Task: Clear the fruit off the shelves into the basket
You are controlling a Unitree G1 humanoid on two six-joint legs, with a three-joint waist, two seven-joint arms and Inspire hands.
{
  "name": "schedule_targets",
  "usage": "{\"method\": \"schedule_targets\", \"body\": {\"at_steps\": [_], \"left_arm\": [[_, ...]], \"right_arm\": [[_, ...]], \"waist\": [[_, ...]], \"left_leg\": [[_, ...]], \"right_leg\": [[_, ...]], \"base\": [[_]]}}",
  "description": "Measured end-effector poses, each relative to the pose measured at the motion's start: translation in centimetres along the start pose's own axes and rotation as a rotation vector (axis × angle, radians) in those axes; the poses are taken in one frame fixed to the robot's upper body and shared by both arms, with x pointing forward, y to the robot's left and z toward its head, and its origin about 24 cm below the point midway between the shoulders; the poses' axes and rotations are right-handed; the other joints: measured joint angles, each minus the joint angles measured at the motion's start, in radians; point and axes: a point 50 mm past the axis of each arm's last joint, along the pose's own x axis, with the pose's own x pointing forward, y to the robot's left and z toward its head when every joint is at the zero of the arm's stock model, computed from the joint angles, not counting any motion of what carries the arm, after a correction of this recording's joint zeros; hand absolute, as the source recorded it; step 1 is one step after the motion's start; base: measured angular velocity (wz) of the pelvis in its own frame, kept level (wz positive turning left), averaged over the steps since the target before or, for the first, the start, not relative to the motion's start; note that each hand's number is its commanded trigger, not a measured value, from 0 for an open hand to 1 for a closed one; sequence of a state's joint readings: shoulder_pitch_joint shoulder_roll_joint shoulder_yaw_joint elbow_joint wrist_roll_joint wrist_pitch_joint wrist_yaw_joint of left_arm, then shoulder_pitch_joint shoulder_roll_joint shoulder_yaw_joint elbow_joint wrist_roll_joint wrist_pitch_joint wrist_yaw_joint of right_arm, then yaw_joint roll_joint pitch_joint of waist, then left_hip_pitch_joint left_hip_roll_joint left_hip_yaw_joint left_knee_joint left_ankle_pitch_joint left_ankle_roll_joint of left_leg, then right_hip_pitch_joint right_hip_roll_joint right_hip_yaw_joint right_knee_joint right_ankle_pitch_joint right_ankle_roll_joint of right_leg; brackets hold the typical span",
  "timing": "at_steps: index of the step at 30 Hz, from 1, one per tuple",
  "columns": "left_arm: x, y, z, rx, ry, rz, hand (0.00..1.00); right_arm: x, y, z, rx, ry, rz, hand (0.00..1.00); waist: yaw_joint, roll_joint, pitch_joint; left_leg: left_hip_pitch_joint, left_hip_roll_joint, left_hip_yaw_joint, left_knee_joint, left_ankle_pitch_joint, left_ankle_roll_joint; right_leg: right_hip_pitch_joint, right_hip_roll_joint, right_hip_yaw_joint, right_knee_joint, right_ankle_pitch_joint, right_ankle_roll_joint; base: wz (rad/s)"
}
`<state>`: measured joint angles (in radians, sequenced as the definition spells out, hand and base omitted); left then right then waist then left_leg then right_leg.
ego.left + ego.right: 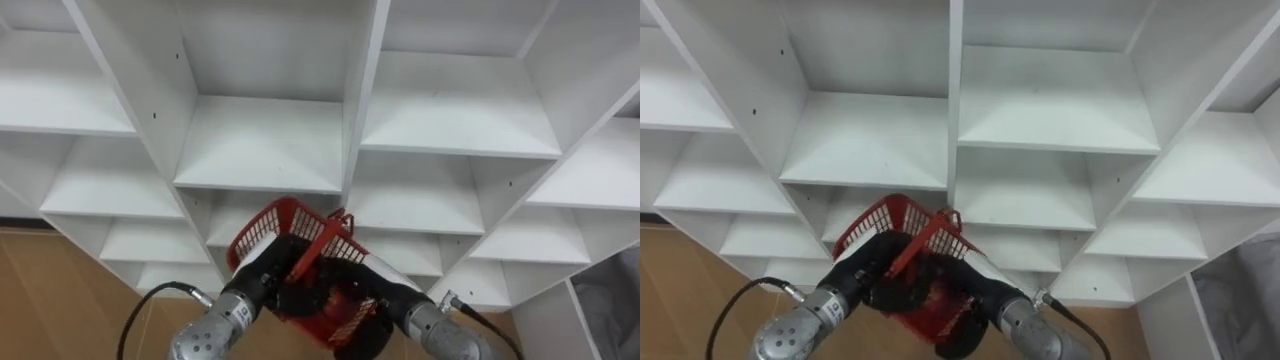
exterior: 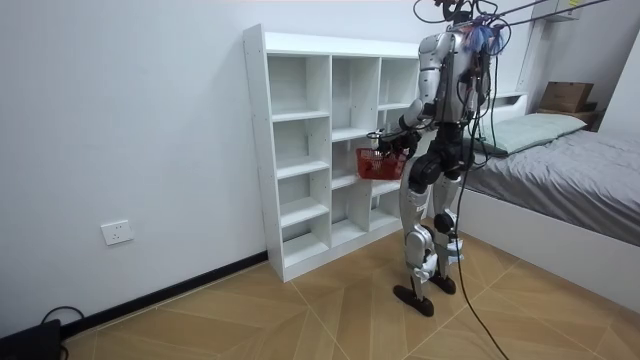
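I hold a red wire basket tilted in front of my chest, close to the white closet shelves. My left hand, black, has its fingers curled over the basket's near rim by the handle. My right hand reaches in over the basket, its fingers opening inside it. In the room view I stand upright facing the closet, with the basket held at waist height before the middle shelves.
The closet is a grid of white compartments with thin upright dividers. Wood floor lies below at the left. In the room view a bed stands behind me, and a wall socket is low on the wall.
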<state>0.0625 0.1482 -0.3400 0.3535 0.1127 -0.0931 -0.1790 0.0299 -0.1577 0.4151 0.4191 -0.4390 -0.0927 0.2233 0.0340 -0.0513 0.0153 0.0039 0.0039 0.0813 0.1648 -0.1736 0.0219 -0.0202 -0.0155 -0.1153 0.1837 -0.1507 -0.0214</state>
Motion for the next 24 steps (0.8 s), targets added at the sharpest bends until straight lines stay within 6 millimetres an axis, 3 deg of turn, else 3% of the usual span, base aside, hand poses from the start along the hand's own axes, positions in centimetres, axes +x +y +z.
{"method": "schedule_targets", "body": {"at_steps": [24], "left_arm": [[0.02, -0.77, -0.03, -0.004, 0.003, -0.077, 1.00]], "right_arm": [[0.04, 0.66, -0.86, 0.016, 0.038, 0.028, 0.00]], "waist": [[-0.002, 0.000, -0.0003]], "left_leg": [[0.004, 0.001, -0.004, 0.002, 0.000, 0.000]], "right_leg": [[0.003, 0.000, 0.002, 0.002, 0.000, 0.000]], "base": [[0.00]]}}
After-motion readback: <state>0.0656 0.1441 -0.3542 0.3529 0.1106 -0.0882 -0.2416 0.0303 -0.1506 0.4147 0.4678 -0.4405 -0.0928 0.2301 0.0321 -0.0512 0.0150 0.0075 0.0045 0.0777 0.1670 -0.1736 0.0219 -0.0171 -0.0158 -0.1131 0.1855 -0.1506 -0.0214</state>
